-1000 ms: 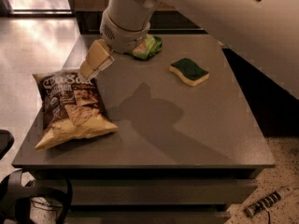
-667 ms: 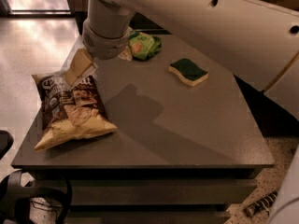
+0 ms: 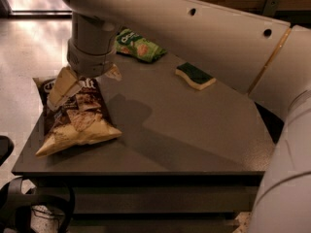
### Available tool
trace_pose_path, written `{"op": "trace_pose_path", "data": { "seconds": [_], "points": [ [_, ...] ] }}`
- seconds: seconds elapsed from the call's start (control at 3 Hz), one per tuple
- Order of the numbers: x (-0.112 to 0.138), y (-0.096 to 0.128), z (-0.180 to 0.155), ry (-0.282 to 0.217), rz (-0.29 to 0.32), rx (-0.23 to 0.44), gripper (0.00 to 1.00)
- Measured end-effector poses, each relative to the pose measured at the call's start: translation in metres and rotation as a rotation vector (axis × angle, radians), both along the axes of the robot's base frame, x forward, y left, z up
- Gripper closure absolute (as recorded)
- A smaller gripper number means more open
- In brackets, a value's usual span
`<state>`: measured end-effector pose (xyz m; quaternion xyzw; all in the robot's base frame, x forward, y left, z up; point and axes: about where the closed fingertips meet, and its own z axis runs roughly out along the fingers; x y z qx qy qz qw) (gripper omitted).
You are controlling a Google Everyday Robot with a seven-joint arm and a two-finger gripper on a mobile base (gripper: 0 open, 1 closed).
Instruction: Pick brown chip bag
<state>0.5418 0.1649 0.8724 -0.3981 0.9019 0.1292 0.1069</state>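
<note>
Now, brown bag (image 3: 75, 118): flat on the desk's (image 3: 194, 130) left side, pale end toward the front.
Gripper (image 3: 88, 80): low over the bag's dark top.
Jaws: released, one either side of that top.
Green bag (image 3: 138, 45), sponge (image 3: 194, 75): toward the back, apart.

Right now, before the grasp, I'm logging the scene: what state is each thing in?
Gripper: open, low over the top end of the chip bag, not closed on it.
Chip bag: lying flat on the table near its left edge, sealed and puffy, not lifted.
Green bag: lying at the far edge, untouched.
Sponge: lying flat, green side up, untouched.
</note>
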Motion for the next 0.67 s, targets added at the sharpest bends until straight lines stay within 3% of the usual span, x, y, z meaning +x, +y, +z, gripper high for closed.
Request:
{"op": "trace_pose_path", "data": {
  "seconds": [0.67],
  "points": [
    [0.008, 0.027, -0.068, 0.107, 0.008, 0.026, 0.0]
  ]
}}
